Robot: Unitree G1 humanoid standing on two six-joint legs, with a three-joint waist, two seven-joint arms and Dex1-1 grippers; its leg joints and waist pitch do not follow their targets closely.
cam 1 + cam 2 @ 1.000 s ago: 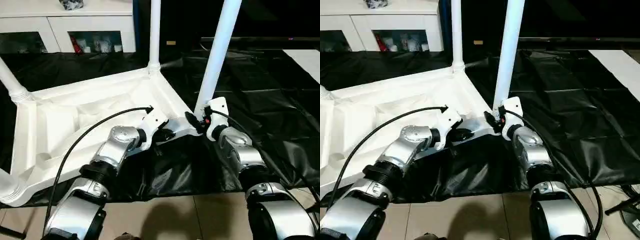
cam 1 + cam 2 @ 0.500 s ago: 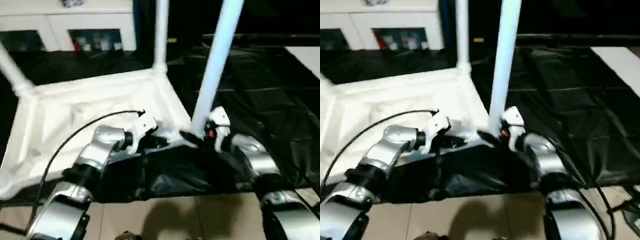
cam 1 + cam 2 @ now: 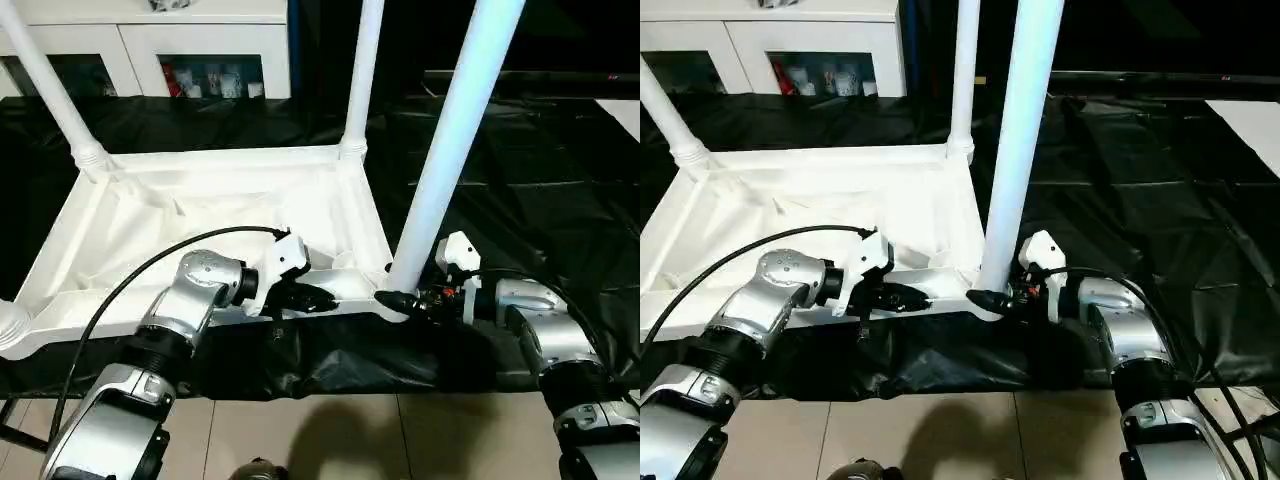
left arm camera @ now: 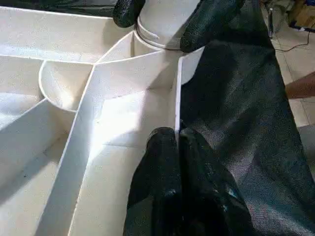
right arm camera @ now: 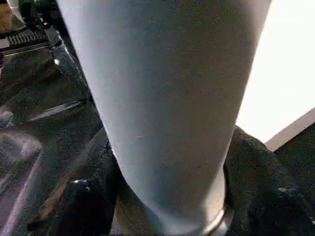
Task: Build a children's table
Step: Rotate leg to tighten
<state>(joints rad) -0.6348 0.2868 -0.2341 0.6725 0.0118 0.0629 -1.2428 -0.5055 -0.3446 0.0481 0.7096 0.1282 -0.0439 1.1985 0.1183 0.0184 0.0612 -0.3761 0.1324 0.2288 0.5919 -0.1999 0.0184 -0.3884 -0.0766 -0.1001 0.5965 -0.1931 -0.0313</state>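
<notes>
Because the children's table (image 3: 210, 215) lies upside down on the black sheet (image 3: 520, 170), we pinch its near rim with our closed left gripper (image 4: 176, 135) to steady it, while our right gripper (image 3: 392, 297) clasps the near-right leg (image 3: 450, 150) at its socket.

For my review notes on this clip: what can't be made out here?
- Leg tops: the near leg and far leg run past the head views' top edge.
- Fourth leg: cut off by the left edge, socket end alone visible.
- Near leg's seat in its socket: hidden by the right pincer around its base.
- Cabinet contents: too small.
- Tabletop face: turned down onto the black sheet.
</notes>
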